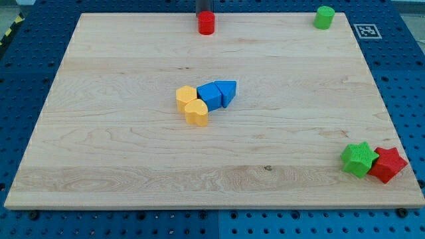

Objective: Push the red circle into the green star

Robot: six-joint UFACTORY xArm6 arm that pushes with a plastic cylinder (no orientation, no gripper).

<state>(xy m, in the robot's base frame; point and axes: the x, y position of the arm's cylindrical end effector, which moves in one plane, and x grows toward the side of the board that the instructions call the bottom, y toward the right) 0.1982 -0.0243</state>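
While my tip touches its top edge, the red circle sits far from the green star.

red circle at top edge, green star bottom right

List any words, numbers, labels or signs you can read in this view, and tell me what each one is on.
No readable words, numbers or brand names anywhere.
Square black-and-white marker tag on the blue pegboard, by the top right corner of the wooden board: a coded pattern, not text.
Yellow-and-black hazard stripe at the view's top left: no lettering.
The coloured blocks carry no markings.
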